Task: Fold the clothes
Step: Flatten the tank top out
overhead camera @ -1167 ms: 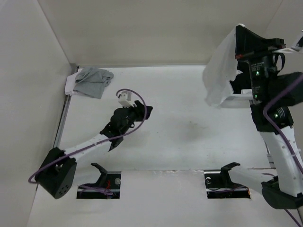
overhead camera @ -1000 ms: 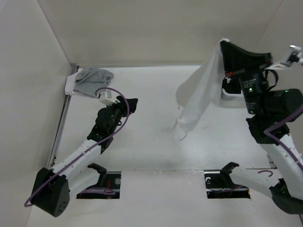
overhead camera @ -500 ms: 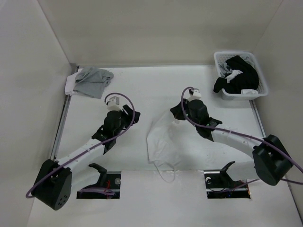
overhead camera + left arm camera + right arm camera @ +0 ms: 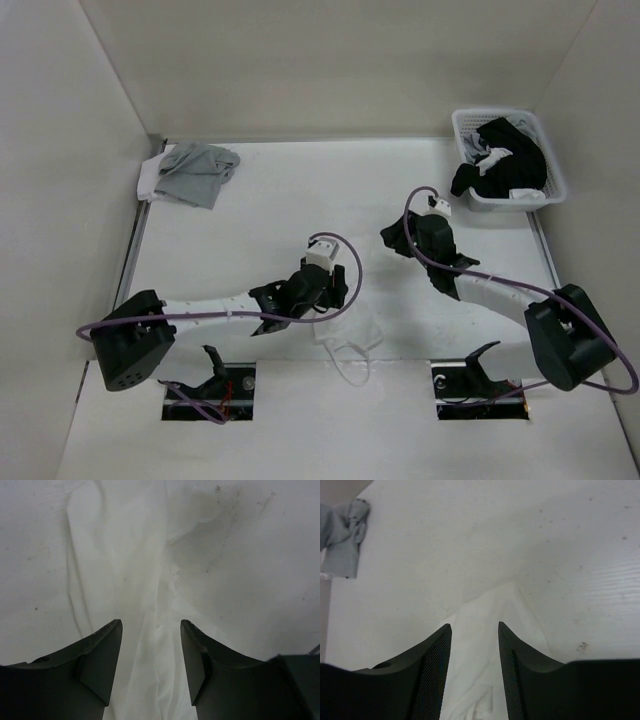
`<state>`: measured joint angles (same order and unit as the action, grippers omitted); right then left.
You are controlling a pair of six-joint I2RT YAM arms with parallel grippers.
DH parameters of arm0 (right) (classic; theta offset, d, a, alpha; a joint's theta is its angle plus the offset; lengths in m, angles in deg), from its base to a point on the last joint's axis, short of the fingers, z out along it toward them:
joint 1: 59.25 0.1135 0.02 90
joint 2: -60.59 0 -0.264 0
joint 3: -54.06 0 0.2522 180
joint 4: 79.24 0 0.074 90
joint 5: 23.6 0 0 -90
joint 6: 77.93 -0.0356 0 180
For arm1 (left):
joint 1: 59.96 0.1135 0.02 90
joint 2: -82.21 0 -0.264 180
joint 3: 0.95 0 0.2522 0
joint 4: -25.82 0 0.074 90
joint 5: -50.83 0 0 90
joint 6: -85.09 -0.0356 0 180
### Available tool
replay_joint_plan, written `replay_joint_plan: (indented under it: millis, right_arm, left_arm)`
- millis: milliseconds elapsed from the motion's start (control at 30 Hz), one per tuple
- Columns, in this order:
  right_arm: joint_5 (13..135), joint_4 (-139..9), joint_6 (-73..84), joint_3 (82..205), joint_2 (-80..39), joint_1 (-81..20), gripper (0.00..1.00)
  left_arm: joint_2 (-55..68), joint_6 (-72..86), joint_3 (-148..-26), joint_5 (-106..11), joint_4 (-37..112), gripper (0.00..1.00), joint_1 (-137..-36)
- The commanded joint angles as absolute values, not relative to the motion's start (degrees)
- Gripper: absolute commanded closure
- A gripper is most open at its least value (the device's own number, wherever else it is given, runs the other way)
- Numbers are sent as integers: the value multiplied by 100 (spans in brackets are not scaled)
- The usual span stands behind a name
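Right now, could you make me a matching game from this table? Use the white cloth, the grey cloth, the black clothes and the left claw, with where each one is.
1. white garment
2. grey garment
3. black clothes
4. left gripper

a. in the basket, far right
b. open, over the white garment
c. bunched at the far left corner
d. lying on the table, between the arms

Pairs: 1-d, 2-c, 3-a, 4-b

White garment [image 4: 360, 330] partly under left arm [image 4: 230, 305]

Soft, even light — faint shadows, slight wrist-view blur
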<state>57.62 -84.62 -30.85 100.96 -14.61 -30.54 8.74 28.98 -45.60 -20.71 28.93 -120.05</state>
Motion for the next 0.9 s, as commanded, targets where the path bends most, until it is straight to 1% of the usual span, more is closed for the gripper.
replay_joint_plan:
  millis: [0, 67, 167, 200, 233, 267, 333, 367, 400, 433, 467, 500, 533, 633, 667, 700, 767, 833, 867]
  right_arm:
    - [5656, -8192, -3205, 10095, -1754, -3152, 52]
    - [5612, -8025, -3284, 9964, -1834, -3188, 52]
    - [5673, -7998, -3451, 9797, -1887, -3214, 56]
    - [5708, -7946, -3451, 9797, -1878, -3214, 56]
    - [5708, -7780, -3469, 9892, -1869, -3231, 55]
    - [5708, -7596, -3452, 9989, -1895, -3258, 55]
    - [5708, -7288, -3399, 10147, -1983, -3258, 55]
    - [5708, -7121, -3355, 10218, -2036, -3258, 55]
    - [5708, -6971, -3346, 10253, -2071, -3258, 56]
    - [5708, -6926, -3372, 10254, -2071, -3249, 57]
    - [5717, -6865, -3398, 10271, -2106, -3223, 57]
    - [5726, -6812, -3416, 10323, -2202, -3223, 59]
    - [5743, -6733, -3416, 10402, -2334, -3188, 62]
    - [5839, -6557, -3355, 10648, -2519, -3100, 70]
    - [5953, -6531, -3320, 10710, -2580, -3082, 75]
    - [6198, -6522, -3285, 10789, -2651, -3065, 84]
    - [6515, -6653, -3311, 10764, -2608, -3047, 95]
    - [6587, -6819, -3372, 10641, -2390, -3030, 100]
    - [6561, -7021, -3459, 10475, -2005, -2986, 100]
  left_arm:
    - [681, 2735, -4863, -1386, 3105, 48, -11977]
    - [602, 2779, -4820, -1455, 3114, 45, -11907]
    - [408, 2840, -4819, -1579, 3167, 46, -11801]
    - [303, 2858, -4811, -1692, 3132, 48, -11748]
    - [215, 2858, -4810, -1806, 3088, 51, -11704]
    - [93, 2875, -4845, -1964, 3027, 56, -11634]
    - [4, 2928, -4846, -2088, 2939, 62, -11555]
    - [-40, 2963, -4846, -2202, 2869, 67, -11485]
    - [-75, 3007, -4828, -2342, 2738, 74, -11371]
    - [-84, 3016, -4819, -2379, 2702, 76, -11335]
    - [-128, 3042, -4811, -2440, 2606, 82, -11230]
    - [-163, 3043, -4810, -2475, 2552, 84, -11168]
    - [-224, 3043, -4863, -2528, 2482, 87, -11046]
    - [-286, 2990, -5012, -2581, 2341, 89, -10782]
    - [-304, 2972, -5065, -2581, 2306, 90, -10703]
    - [-339, 2946, -5161, -2590, 2245, 90, -10580]
    - [-514, 2928, -5380, -2607, 2113, 92, -10378]
    - [-689, 2902, -5574, -2607, 1990, 93, -10246]
    - [-926, 2902, -5862, -2607, 1911, 94, -10106]
